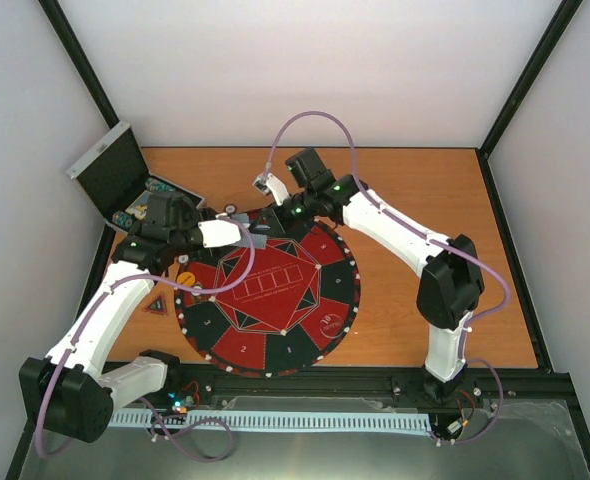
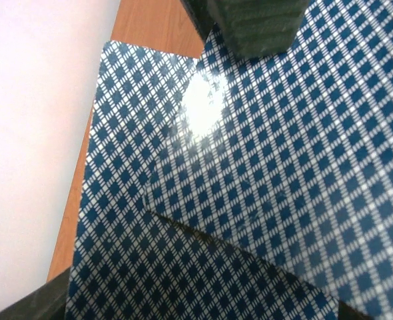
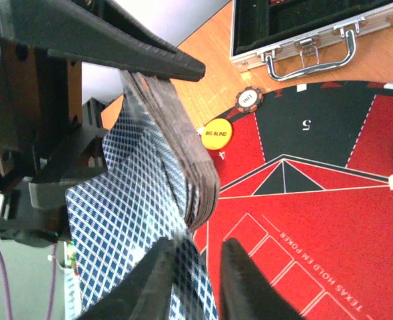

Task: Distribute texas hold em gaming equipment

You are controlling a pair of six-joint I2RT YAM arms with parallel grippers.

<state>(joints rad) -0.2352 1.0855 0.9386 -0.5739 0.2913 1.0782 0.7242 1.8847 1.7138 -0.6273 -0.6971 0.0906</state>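
The small playing cards [image 2: 263, 167] are backed in a blue-and-white lattice check. The large round mat [image 3: 330, 220] is divided into red and black sectors outlined in white. A round yellow-orange button [image 3: 216, 134] is lettered in red. The silver case [image 1: 110, 175] is lined in black, and the wooden bench [image 1: 425, 180] is coloured orange-brown.

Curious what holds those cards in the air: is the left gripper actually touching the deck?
Touching. The right wrist view shows the left gripper's black finger lying flat against the deck, with no gap between them.

The table [image 1: 425, 180] is viewed from high behind, while the card deck [image 3: 176, 133] is framed closely by both wrist cameras.
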